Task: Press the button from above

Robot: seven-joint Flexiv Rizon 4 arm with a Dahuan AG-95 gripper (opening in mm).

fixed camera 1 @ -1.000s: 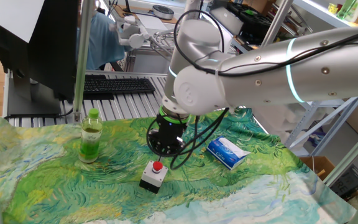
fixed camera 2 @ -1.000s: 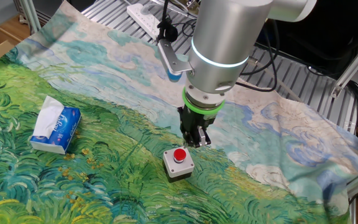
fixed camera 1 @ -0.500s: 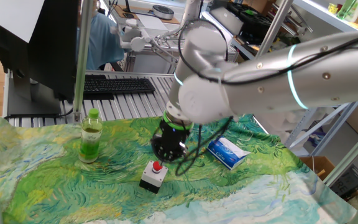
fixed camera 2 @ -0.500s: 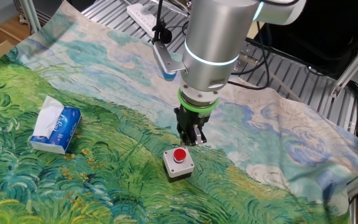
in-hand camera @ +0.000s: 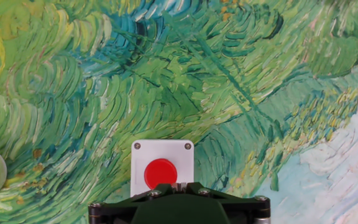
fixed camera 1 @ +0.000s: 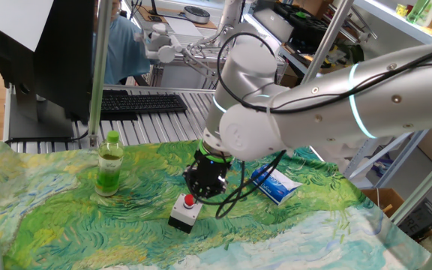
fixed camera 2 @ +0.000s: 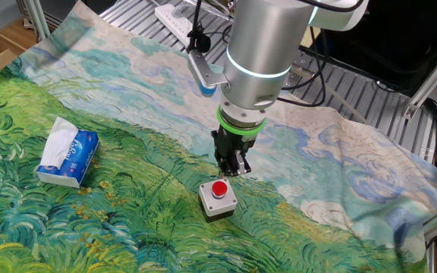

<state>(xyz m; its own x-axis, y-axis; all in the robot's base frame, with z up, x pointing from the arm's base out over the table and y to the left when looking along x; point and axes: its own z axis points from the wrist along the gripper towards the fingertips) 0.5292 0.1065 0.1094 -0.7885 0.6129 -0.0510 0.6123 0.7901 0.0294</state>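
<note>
Button [fixed camera 2: 219, 189] just below gripper [fixed camera 2: 231, 168]

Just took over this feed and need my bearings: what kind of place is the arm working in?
Likely a robotics lab bench: metal shelving with cables and gear, a keyboard behind the table, and a painted cloth laid as a test surface.

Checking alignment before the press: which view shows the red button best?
The hand view: the button faces the camera, cap and housing top hidden only at the bottom by the gripper. The other fixed view shows it small, below the gripper. One fixed view shows it partly crowded by the gripper.
</note>
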